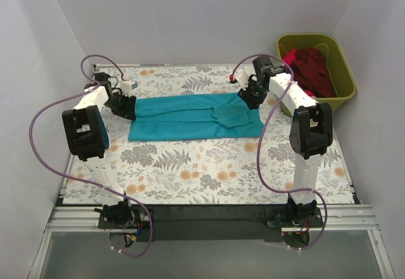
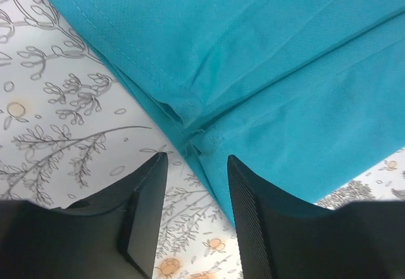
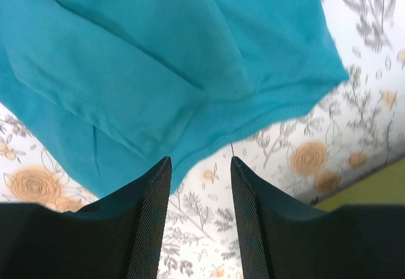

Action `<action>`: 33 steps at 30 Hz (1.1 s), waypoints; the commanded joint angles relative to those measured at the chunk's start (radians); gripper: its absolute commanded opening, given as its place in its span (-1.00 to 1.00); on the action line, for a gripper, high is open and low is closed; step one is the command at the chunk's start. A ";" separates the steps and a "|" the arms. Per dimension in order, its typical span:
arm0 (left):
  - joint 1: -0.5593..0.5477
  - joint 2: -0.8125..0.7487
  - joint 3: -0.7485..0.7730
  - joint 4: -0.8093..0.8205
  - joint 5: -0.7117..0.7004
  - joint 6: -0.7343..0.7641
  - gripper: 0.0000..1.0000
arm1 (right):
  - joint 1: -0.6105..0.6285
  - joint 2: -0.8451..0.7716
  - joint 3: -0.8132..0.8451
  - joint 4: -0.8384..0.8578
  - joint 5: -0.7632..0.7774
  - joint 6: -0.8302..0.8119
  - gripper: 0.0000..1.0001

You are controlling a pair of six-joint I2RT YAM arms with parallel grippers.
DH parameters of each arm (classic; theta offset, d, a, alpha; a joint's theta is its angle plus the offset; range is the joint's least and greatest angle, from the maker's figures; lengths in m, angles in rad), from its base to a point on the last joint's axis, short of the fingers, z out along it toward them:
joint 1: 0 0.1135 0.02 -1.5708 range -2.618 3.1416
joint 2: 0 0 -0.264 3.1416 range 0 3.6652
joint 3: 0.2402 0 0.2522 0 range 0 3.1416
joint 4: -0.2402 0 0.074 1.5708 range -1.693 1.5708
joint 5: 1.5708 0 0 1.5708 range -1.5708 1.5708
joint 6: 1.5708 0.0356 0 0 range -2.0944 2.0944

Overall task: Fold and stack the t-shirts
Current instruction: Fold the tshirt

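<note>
– Teal t-shirt (image 1: 190, 119) first: how do our hands stand on it?

– Our left gripper (image 2: 196, 159) has its jaws apart with a moderate gap and holds nothing. The hem corner of the shirt lies just beyond its fingertips. Our right gripper (image 3: 200, 160) is the same, with jaws parted and only the flowered table (image 1: 190, 171) showing between them. The cloth edge lies just ahead of it.

– And where is the shirt lying?

– It lies flat on the far half of the table as a long band, folded lengthwise, and it reaches from one gripper to the other. The maroon t-shirt (image 1: 313, 70) is in a heap inside the olive bin (image 1: 338, 100) at the far right corner, well apart from us.

– So which step are we in?

– We judge that the lengthwise fold is laid down and the cross fold is not yet made. For the next move we think one end must be pinched through all its layers and carried over to the other end. The edges should be kept together there, because this thin cloth will probably slide and wrinkle.
</note>
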 commanded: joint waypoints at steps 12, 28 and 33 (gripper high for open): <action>0.036 -0.271 -0.281 -0.026 0.123 -0.148 -0.05 | -0.164 -0.223 -0.236 -0.141 -0.190 0.175 -0.09; 0.069 -0.240 -0.324 -0.041 0.123 -0.202 0.29 | -0.170 -0.088 -0.295 -0.062 -0.219 0.269 -0.05; 0.073 -0.217 -0.344 -0.016 0.114 -0.216 0.29 | -0.167 -0.066 -0.324 -0.050 -0.211 0.272 -0.05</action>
